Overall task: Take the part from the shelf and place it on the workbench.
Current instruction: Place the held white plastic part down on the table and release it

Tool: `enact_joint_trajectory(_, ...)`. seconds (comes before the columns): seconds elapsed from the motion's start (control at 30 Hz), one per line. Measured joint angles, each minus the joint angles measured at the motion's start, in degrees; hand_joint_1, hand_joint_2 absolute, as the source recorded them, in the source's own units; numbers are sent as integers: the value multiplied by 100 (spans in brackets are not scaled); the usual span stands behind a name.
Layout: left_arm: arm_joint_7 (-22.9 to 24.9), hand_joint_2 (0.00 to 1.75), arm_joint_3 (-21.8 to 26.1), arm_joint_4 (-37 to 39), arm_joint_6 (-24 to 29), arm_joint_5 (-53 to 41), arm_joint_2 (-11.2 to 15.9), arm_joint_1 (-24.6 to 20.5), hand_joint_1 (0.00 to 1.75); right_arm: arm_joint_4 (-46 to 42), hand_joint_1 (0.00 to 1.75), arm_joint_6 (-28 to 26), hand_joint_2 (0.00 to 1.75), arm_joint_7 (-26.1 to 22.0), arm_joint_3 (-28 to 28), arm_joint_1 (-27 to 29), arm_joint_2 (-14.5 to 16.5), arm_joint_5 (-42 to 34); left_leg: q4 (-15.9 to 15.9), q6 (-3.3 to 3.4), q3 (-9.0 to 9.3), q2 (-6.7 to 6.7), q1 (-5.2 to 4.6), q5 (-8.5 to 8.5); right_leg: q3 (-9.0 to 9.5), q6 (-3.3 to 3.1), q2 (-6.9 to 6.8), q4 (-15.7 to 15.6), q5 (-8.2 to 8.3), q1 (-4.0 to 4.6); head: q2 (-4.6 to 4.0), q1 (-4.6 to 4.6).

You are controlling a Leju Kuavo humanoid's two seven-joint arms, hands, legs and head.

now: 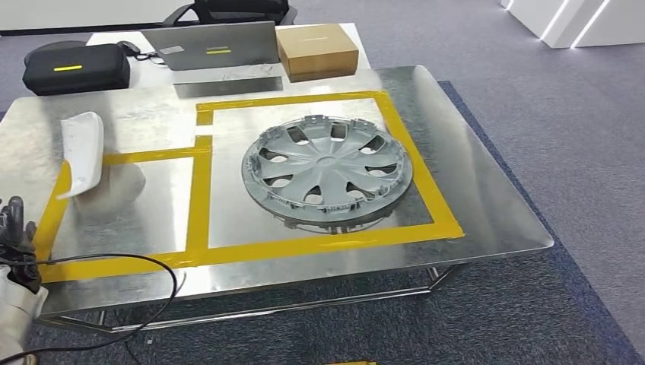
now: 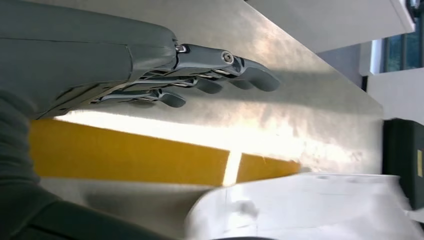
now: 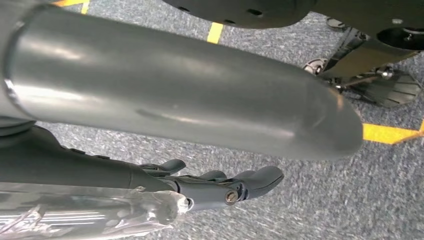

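A white part [image 1: 82,152] lies on the metal workbench [image 1: 471,198] beside a grey wheel cover [image 1: 327,169], apparently already delivered, as the robot's left hand [image 2: 165,75] hovers empty, fingers extended, and the right hand [image 3: 220,185] hangs empty.

We see the part [image 1: 81,152], a white, curved shell of smooth plastic, long and narrow, lying on the shiny metal surface [image 1: 487,198] near its left edge. It rests free, with nothing gripping it, its wider rounded end toward the far side and its thinner end pointing toward us, slightly lifted so that it casts a soft shadow to its right. Its near tip lies over a strip of yellow tape [image 1: 199,190] marking the left-hand box on the surface. In the left wrist view the part [image 2: 310,207] shows as a pale, glossy, rounded body lying just beside the yellow tape.
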Motion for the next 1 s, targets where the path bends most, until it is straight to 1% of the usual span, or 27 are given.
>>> enact_joint_trajectory(0.07,4,0,-11,8,15,-51,-2,-4,0,0,0,0,0,3,-2,3,0,-5,1,28,-3,1,-10,2,7,20,-1,-18,12,-6,0,4)
enact_joint_trajectory(0.2,4,0,-15,9,21,-62,-2,-6,0,0,0,0,0,6,-3,4,0,-8,1,36,-3,1,-8,5,7,24,-1,-19,13,-7,0,8)
enact_joint_trajectory(0.27,2,0,-27,8,37,-90,-1,-18,0,0,0,0,0,9,-3,7,0,-12,-3,55,0,4,6,15,-7,36,-1,-15,6,-10,0,2)
enact_joint_trajectory(0.3,-13,0,-70,-19,81,-126,1,-51,0,0,0,1,0,13,-5,6,0,-15,-7,87,0,7,15,23,-111,66,-5,198,-124,-14,0,14)
enact_joint_trajectory(0.33,-45,0,-153,-131,141,-155,-21,-87,0,0,0,1,0,18,-8,11,0,-16,-11,120,3,11,19,28,-294,93,-10,571,-264,-20,0,27)
enact_joint_trajectory(0.37,-80,0,-245,-262,207,-184,-48,-121,0,0,0,1,0,21,-11,14,0,-17,-13,145,7,15,20,28,-411,114,-14,820,-340,-26,0,41)
enact_joint_trajectory(0.4,-116,0,-350,-421,273,-212,-81,-150,0,0,0,1,0,24,-14,14,0,-17,-14,161,16,16,21,24,-435,130,-19,909,-349,-32,0,59)
enact_joint_trajectory(0.43,-140,0,-433,-583,303,-218,-118,-154,0,0,0,1,0,25,-15,13,0,-15,-12,147,24,15,15,15,-329,123,-18,716,-247,-33,0,60)
enact_joint_trajectory(0.47,-148,0,-486,-680,318,-234,-133,-155,0,0,0,0,0,23,-16,5,0,-15,-4,123,26,13,9,6,-134,107,-12,354,-127,-34,0,57)
enact_joint_trajectory(0.5,-154,0,-537,-776,323,-242,-149,-156,0,0,0,1,0,22,-16,0,0,-15,0,92,25,11,1,4,-6,91,-7,119,-68,-32,0,53)
enact_joint_trajectory(0.53,-158,0,-577,-857,323,-248,-165,-156,0,0,0,1,0,21,-16,-2,0,-15,-4,62,21,9,-8,8,35,70,-1,46,-75,-27,0,50)
enact_joint_trajectory(0.6,-164,0,-643,-982,318,-256,-200,-150,0,0,0,2,0,21,-16,5,1,-14,-22,7,20,7,-2,14,31,4,3,39,-57,-32,0,46)
enact_joint_trajectory(0.63,-169,0,-676,-1043,309,-259,-217,-140,0,0,0,2,0,21,-16,7,1,-12,9,-17,7,9,3,-24,31,-33,3,31,-51,-40,0,44)
enact_joint_trajectory(0.67,-173,0,-717,-1114,300,-260,-236,-129,0,0,0,2,0,22,-16,7,2,-9,137,-38,-50,12,6,-120,32,-71,3,20,-43,-50,0,38)
enact_joint_trajectory(0.7,-170,0,-768,-1205,296,-253,-257,-113,0,-1,0,-1,0,24,-17,5,2,-8,391,-55,-165,14,9,-276,34,-100,1,11,-37,-58,0,33)
enact_joint_trajectory(0.77,-91,0,-891,-1436,343,-183,-340,-49,0,-2,0,-7,0,27,-21,4,1,-11,1149,-72,-517,15,8,-641,31,-128,-2,12,-41,-52,0,26)
enact_joint_trajectory(0.8,-16,0,-962,-1583,402,-118,-411,7,0,-2,0,-10,0,32,-22,3,1,-14,1463,-76,-669,15,8,-744,31,-132,-4,12,-42,-49,0,27)
enact_joint_trajectory(0.83,72,0,-1036,-1745,464,-37,-492,71,0,-1,0,-11,0,36,-22,4,2,-18,1601,-72,-742,15,8,-737,33,-133,-4,13,-42,-48,0,26)
enact_joint_trajectory(0.87,150,0,-1117,-1916,517,50,-570,137,0,-1,0,-13,0,40,-23,4,3,-21,1517,-63,-711,16,8,-620,36,-132,-3,14,-42,-48,0,27)
enact_joint_trajectory(0.9,208,0,-1205,-2093,552,139,-638,195,0,0,0,-15,0,44,-23,4,5,-24,1227,-49,-577,16,8,-420,41,-129,-3,15,-43,-48,0,26)
enact_joint_trajectory(0.93,229,0,-1295,-2265,571,212,-691,247,0,0,0,-16,0,45,-24,4,8,-27,831,-31,-388,21,8,-208,45,-119,0,15,-44,-47,0,26)
enact_joint_trajectory(0.97,208,0,-1386,-2432,596,258,-735,299,0,0,0,-17,0,46,-25,4,11,-30,445,-15,-203,22,1,-67,43,-98,4,25,-50,-36,0,28)
enact_joint_trajectory(1.0,163,0,-1483,-2615,650,263,-789,370,0,0,0,-20,0,47,-27,4,13,-36,172,2,-73,22,-8,8,36,-69,7,29,-50,-29,0,33)
